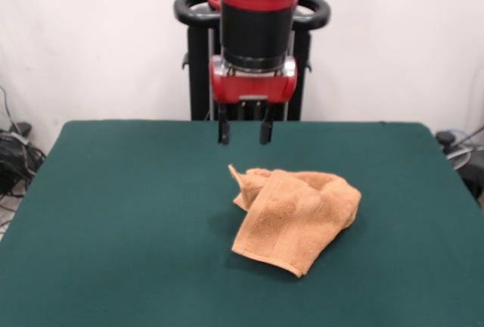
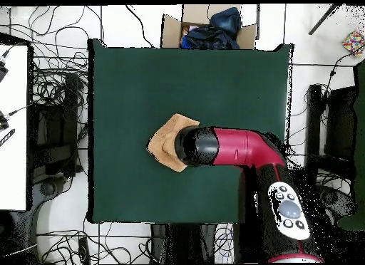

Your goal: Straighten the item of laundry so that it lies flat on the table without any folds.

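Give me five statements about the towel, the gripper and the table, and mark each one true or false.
1. The towel lies flat and fully spread out. False: it is crumpled and folded over itself.
2. The gripper hangs above the table, its fingers apart and holding nothing. True.
3. The gripper is clamped on a corner of the towel. False: in the front view it is clear of the cloth.
4. In the overhead view the arm covers part of the towel. True.
5. The towel hangs over the table's edge. False: it lies well inside the green top.
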